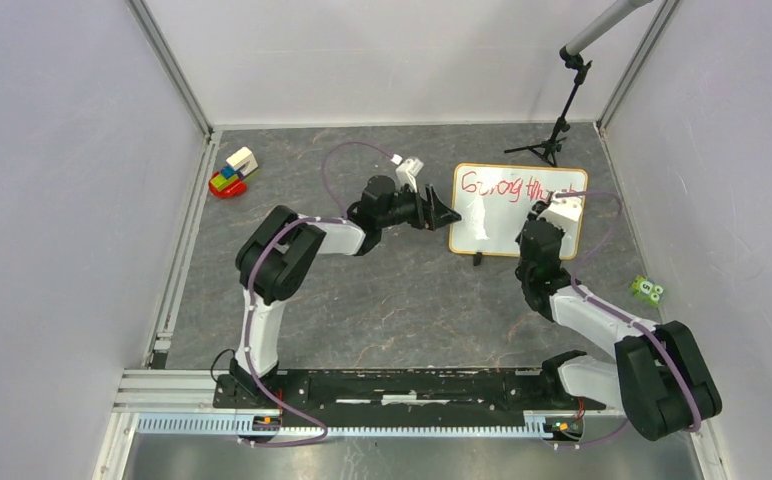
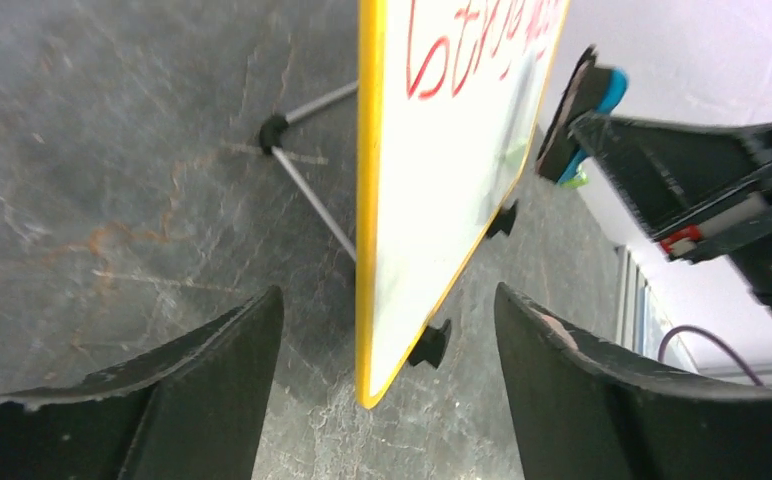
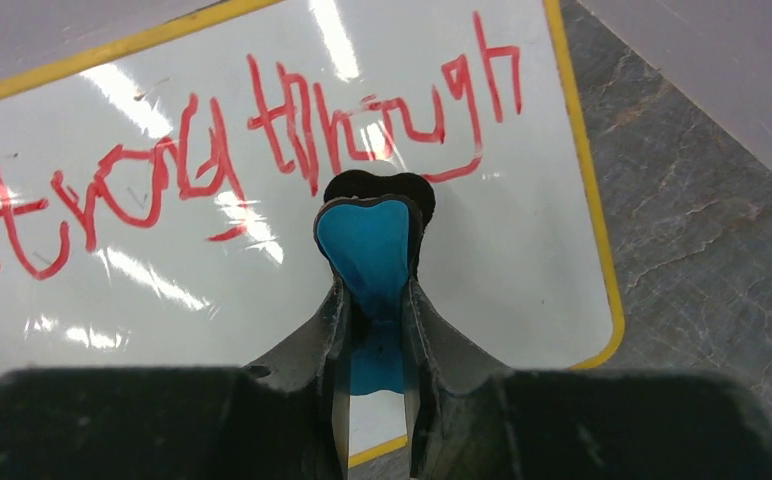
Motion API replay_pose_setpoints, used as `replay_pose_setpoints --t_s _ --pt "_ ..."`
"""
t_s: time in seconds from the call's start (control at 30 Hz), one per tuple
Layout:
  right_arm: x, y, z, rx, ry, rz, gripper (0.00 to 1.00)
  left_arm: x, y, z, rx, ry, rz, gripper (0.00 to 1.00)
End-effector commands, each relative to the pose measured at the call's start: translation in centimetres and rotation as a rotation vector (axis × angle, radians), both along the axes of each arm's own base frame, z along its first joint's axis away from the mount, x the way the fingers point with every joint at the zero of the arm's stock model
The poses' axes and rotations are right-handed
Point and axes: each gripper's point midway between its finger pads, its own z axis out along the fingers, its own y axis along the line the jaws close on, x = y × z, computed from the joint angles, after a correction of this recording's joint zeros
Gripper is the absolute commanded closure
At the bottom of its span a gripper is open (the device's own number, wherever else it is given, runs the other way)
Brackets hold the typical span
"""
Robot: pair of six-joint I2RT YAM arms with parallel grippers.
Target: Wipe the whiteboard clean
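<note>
Top view: the whiteboard point(image 1: 502, 225) sits right of centre in the upper half of the frame, on the grey marbled surface point(image 1: 392, 300). Red writing runs along its top. The left claw point(image 1: 449, 215) is just at the board's left edge. The right arm point(image 1: 587, 310) reaches up from the lower right, and its wrist hangs over the board's right end, hiding what lies beneath. A black tripod point(image 1: 552, 140) stands near the board's upper right corner. A heap of toy blocks point(image 1: 232, 172) lies in the upper left, well apart from the board. A small green object point(image 1: 647, 290) lies near the right edge.

Left wrist view: the whiteboard point(image 2: 432, 180) appears edge-on down the middle, yellow-rimmed, with small black feet point(image 2: 427, 345) under it. The left claw point(image 2: 387, 295) is released. Its dark fingers point(image 2: 212, 380) stand wide apart at the lower left and lower right, with the board's corner between them, touching neither. In the upper right, the right claw point(image 2: 584, 110) brings a blue eraser point(image 2: 607, 90) close beside the board's written face.

Right wrist view: the right claw point(image 3: 374, 290) is clenched on the blue eraser point(image 3: 367, 245). The eraser's black pad faces the whiteboard point(image 3: 522, 230), just below the red word "through". Whether pad and board touch cannot be told.
</note>
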Motion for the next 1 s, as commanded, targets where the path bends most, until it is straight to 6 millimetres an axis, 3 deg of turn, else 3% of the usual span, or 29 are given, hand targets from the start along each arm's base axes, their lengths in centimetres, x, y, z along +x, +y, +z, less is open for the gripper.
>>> replay_pose_setpoints --t_s 0.0,0.07,0.2,0.33,0.43,0.57,0.7,0.97 --pt "1.2 -0.9 2.8 0.016 -0.104 -0.025 0.99 2.1 1.4 7.2 -0.095 -0.097 0.044 0.13" --pt "1.5 -0.7 3.0 0.021 -0.11 -0.012 0.99 3.5 0.9 8.6 -0.112 -0.119 0.058 0.11" --pt "2.6 1.2 4.3 0.033 -0.151 0.098 0.99 6.1 -1.1 9.4 -0.16 -0.125 0.045 0.12" --pt "4.0 2.4 5.2 -0.011 -0.141 0.167 0.98 6.4 -2.1 10.1 -0.199 -0.151 -0.001 0.13" --pt "4.7 3.1 5.8 -0.028 -0.14 0.205 0.98 5.7 -2.0 9.6 -0.211 -0.161 -0.028 0.13" --pt "6.2 5.1 6.8 -0.035 -0.134 0.301 0.97 4.9 -1.8 7.4 -0.196 -0.11 -0.042 0.13" --pt "7.0 6.5 5.8 -0.034 -0.052 0.36 0.97 4.6 -1.8 5.6 -0.216 -0.037 -0.036 0.15" --pt "6.8 6.4 4.9 -0.089 0.033 0.368 0.97 4.5 -2.2 4.0 -0.259 0.023 -0.036 0.33"
